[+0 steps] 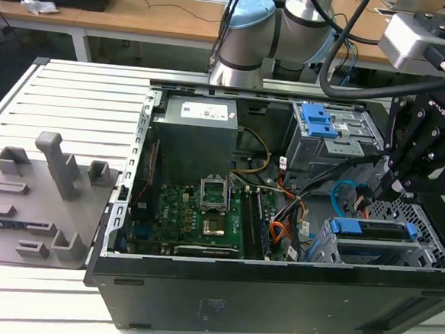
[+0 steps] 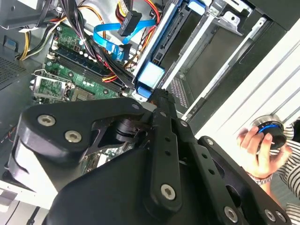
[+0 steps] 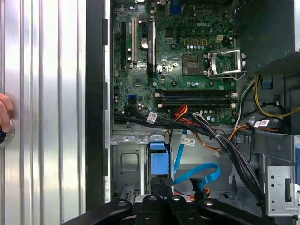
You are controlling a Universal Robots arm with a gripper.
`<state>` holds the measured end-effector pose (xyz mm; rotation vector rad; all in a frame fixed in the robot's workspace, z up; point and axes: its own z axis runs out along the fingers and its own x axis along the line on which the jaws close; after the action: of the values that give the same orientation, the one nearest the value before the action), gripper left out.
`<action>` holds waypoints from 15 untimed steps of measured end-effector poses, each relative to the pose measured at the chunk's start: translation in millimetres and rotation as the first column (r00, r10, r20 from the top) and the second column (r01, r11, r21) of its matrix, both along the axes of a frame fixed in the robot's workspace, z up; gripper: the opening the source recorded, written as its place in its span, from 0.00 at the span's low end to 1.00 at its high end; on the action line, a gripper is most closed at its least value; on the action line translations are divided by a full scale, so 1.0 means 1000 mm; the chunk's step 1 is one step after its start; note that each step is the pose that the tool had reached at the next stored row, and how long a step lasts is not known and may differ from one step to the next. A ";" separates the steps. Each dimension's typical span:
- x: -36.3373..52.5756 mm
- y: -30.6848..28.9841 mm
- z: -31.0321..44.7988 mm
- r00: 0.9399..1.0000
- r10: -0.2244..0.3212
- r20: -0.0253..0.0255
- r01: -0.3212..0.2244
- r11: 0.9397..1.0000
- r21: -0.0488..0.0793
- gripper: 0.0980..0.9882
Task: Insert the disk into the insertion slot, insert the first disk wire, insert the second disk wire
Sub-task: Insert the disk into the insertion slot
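Note:
The disk [image 1: 371, 228] lies in the insertion slot [image 1: 331, 247], a grey perforated cage at the case's front corner on the exterior view's right. Its blue carrier [image 3: 157, 161] shows end-on in both wrist views [image 2: 151, 75]. My black gripper [image 1: 385, 195] hangs just above the disk's end, fingers pressed together with nothing between them [image 3: 164, 180]. The second disk wire [image 3: 201, 173], a thin light-blue flat cable, curls loose beside the slot [image 2: 105, 40] [image 1: 341, 192]. A dark plug [image 2: 130, 23] on orange and red wires hangs free near it.
The open case holds a green motherboard [image 1: 196, 211], a grey power supply [image 1: 194, 134] and a taller cage with a blue latch [image 1: 317, 120]. Black cable bundles [image 3: 225, 140] cross beside the slot. A grey fixture [image 1: 45, 193] lies on the slatted table. A person's hand [image 2: 258, 150] holds a round knob.

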<state>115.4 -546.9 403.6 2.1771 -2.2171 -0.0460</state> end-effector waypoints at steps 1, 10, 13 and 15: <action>0.0001 0.0000 0.0000 1.000 0.000 0.000 0.000 1.000 0.000 0.01; 0.0060 0.0003 -0.0121 1.000 0.000 -0.001 0.000 1.000 0.000 0.01; 0.0061 0.0003 -0.0180 1.000 0.000 -0.001 0.000 1.000 0.000 0.01; 0.0062 0.0003 -0.0235 1.000 0.000 -0.001 0.000 1.000 0.000 0.01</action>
<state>121.6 -546.6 380.1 2.1766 -2.2164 -0.0474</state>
